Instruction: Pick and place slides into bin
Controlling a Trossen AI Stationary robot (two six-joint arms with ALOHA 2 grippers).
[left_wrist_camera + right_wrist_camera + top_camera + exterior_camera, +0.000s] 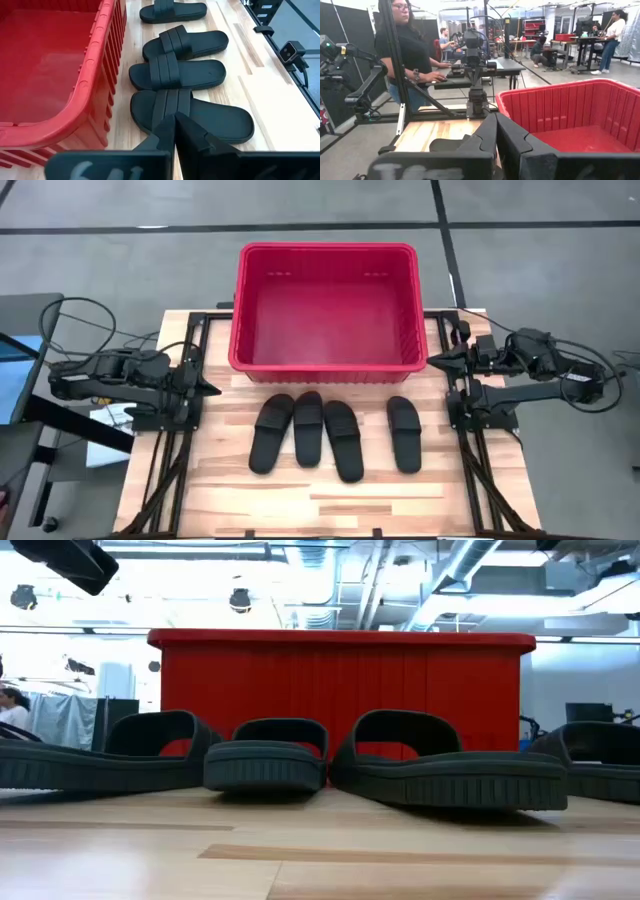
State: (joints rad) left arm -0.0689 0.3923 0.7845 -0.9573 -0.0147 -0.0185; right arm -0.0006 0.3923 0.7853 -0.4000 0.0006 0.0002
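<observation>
Both pairs of fingers are pressed shut on nothing — the left gripper (212,389) sits parked at the left edge of the table (330,500), level with the bin's front corner, and the right gripper (436,360) mirrors it at the right edge, each with its tips pointing inward. In the left wrist view the closed fingers (173,131) meet in a point just above the nearest sandal. Nearest the front of the table lie the four black slides (336,435), strap-side up in a loose row on the pale wood. Three of them crowd together left of centre: the outer one (271,432) angles outward at the heel, the next (308,427) runs nearly straight, and the third (342,440) leans the other way, reaching a little further forward than its neighbours. The fourth (404,433) lies apart to the right with bare wood between it and the group. Just behind their toe ends stands the red bin (325,366), its ribbed front wall close to the slides but not touching them — its inside holds nothing. Beyond the table, the right wrist view shows a person in a dark top (409,50) standing at a desk, with more people further back in the room.
</observation>
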